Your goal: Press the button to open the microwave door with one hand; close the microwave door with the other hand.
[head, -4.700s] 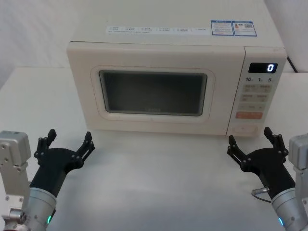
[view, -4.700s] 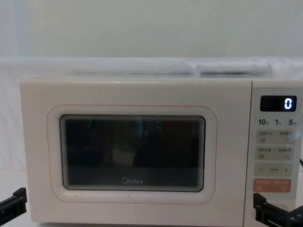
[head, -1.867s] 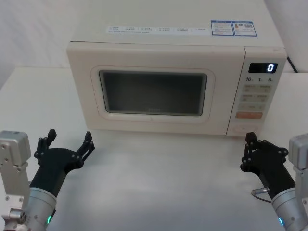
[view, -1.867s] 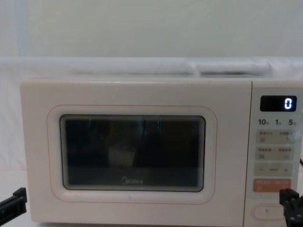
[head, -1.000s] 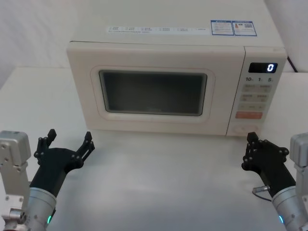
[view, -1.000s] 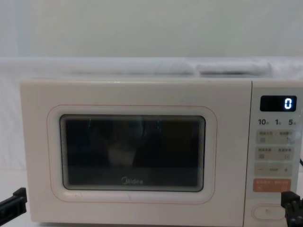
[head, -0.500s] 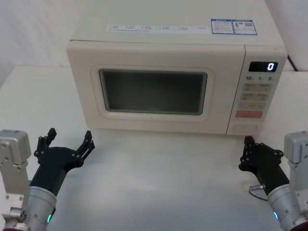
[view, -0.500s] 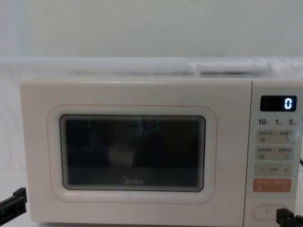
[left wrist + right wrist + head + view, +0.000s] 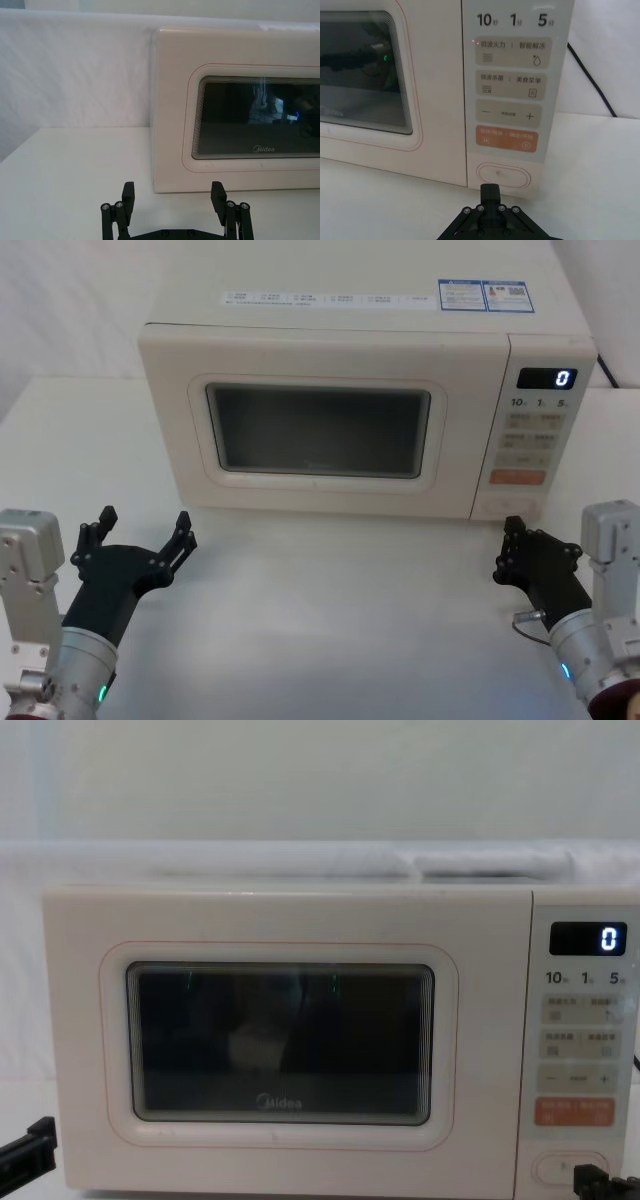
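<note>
The right gripper is pinched narrow, its fingers together into one blunt tip, low over the bench just in front of the control panel and aimed at the button, near it but not touching. The button is the oval key, at the bottom of the panel under the orange start key. Left of the panel, the microwave door sits flush and closed, so the opening press is not yet done.

The left gripper is spread wide, resting low over the bench in front of the microwave's left corner, apart from the door.

Risks from here, as I judge them: the tip looks slightly left of the button's centre, so a straight push could land on its rim or the cream bezel and fail to release the latch. Rising too far could hit the orange key instead. A hard shove could slide the microwave back. When the door springs, it probably swings toward the left gripper, which may be in its path.
</note>
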### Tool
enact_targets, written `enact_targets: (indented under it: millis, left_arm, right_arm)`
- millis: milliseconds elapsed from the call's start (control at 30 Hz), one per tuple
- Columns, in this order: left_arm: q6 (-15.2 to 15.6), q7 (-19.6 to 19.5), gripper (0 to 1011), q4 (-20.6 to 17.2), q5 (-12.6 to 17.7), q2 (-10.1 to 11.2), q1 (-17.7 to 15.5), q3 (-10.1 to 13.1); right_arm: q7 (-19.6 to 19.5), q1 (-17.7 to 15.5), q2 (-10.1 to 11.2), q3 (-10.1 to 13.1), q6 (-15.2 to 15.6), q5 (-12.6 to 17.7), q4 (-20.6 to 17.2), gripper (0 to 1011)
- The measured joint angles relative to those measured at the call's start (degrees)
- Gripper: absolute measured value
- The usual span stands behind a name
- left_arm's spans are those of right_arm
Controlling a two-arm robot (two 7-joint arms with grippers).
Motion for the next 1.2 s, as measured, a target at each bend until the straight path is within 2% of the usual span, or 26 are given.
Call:
enact_targets:
  millis: [567,1200]
  left_arm:
    - [0.0,0.0,1001,0.0,0.0,0.0,0.0,0.0]
    - [0.0,0.0,1001,0.0,0.0,0.0,0.0,0.0]
  right_arm:
    - [0.5,4.1,-1.1,1.2,-0.3,-0.3,5.8,0]
    - [0.7,6.8,-1.5,2.1,-0.8,-0.2,8.8,0]
